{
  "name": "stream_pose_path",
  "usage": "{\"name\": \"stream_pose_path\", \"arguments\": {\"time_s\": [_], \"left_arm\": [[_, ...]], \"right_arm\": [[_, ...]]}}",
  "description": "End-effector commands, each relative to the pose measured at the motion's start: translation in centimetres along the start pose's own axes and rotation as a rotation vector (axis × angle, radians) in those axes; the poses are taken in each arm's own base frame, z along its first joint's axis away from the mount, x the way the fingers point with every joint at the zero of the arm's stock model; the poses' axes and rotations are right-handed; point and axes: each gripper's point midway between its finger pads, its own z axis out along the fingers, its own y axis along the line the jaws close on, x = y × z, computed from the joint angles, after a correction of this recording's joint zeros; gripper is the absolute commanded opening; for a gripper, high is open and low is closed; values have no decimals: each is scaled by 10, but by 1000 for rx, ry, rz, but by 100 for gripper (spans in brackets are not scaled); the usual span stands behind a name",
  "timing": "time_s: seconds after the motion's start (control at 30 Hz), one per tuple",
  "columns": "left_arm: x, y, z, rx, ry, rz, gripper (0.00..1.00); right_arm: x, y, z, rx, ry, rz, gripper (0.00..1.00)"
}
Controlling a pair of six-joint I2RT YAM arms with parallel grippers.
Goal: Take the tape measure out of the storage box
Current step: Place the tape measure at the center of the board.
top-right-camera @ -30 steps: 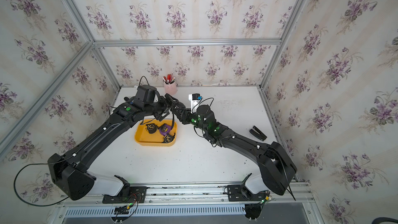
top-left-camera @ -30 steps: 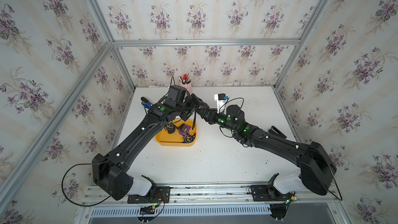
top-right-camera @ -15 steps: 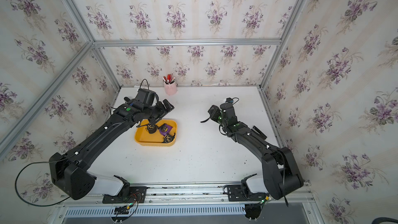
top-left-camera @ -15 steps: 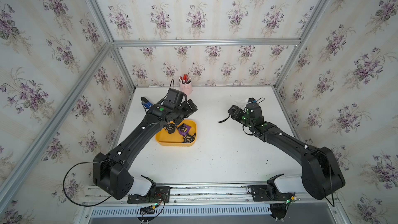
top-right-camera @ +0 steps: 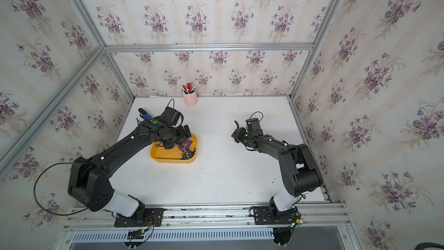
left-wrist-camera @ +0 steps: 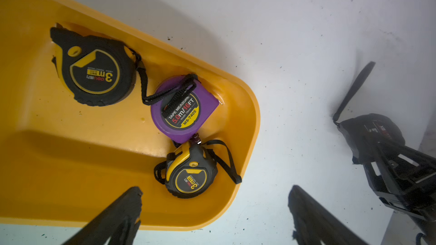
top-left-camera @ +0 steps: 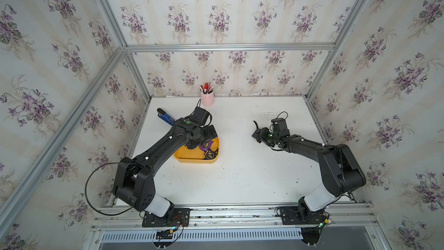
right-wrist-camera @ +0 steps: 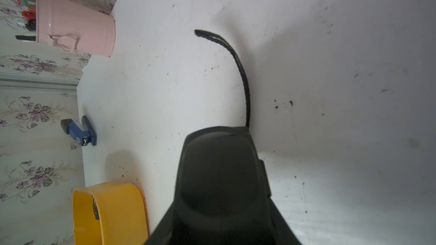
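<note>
Left wrist view: left gripper (left-wrist-camera: 215, 192) is spread wide with nothing between the jaws. One finger is over the storage box (left-wrist-camera: 70, 149) rim, the other over bare table.

Three tapes sit in the box:
- big black-yellow tape measure (left-wrist-camera: 94, 71)
- purple tape measure (left-wrist-camera: 181, 111)
- small black-yellow tape measure (left-wrist-camera: 191, 175), touching the purple one

A strap from the big one lies across the purple one's face.

Right gripper (top-left-camera: 260, 136) is clamped on a black tape measure (right-wrist-camera: 219, 173). It's already out of the box and well apart from it, low over the table (top-left-camera: 240, 176). Its strap (right-wrist-camera: 238, 62) pokes out ahead. We can't tell if the case touches down yet.

We read this step as set-down. We'd lower until the case sits flat, then release rather than drop, since the rounded case could roll. We'd back out along the jaw line so the strap doesn't snag. We'd keep the left arm high meanwhile, because crossed straps may drag a neighbour.

Surface is a flat white tabletop, scuffed and specked black, with plenty of free room. Pink pen cup (top-left-camera: 207, 98) stands at the back wall, with a blue stapler-like tool (right-wrist-camera: 79, 131) near the side wall. Floral wallpaper on the walls, aluminium frame (top-left-camera: 228, 47).
</note>
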Motion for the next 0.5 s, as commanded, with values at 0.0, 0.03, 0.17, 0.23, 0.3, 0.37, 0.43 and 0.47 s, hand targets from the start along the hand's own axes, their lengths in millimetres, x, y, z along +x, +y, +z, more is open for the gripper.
{"name": "stream_pose_path", "arguments": {"time_s": [0.0, 0.03, 0.17, 0.23, 0.3, 0.37, 0.43, 0.47], "left_arm": [[5, 14, 7, -64, 12, 33, 99], [5, 16, 8, -70, 11, 33, 99], [6, 21, 15, -98, 15, 32, 99], [8, 23, 19, -113, 27, 28, 99], [9, 24, 23, -120, 36, 25, 99], [9, 24, 25, -121, 40, 23, 99], [9, 25, 27, -126, 38, 23, 99], [9, 27, 28, -131, 37, 21, 99]], "right_arm": [[9, 11, 10, -79, 58, 46, 17], [12, 8, 13, -74, 72, 55, 17], [19, -1, 22, -44, 109, 72, 17], [19, -3, 22, -34, 115, 74, 17], [20, -6, 22, -17, 119, 76, 17], [21, -8, 20, -4, 122, 79, 17], [23, -12, 18, 13, 124, 87, 18], [25, -15, 17, 25, 127, 89, 18]]}}
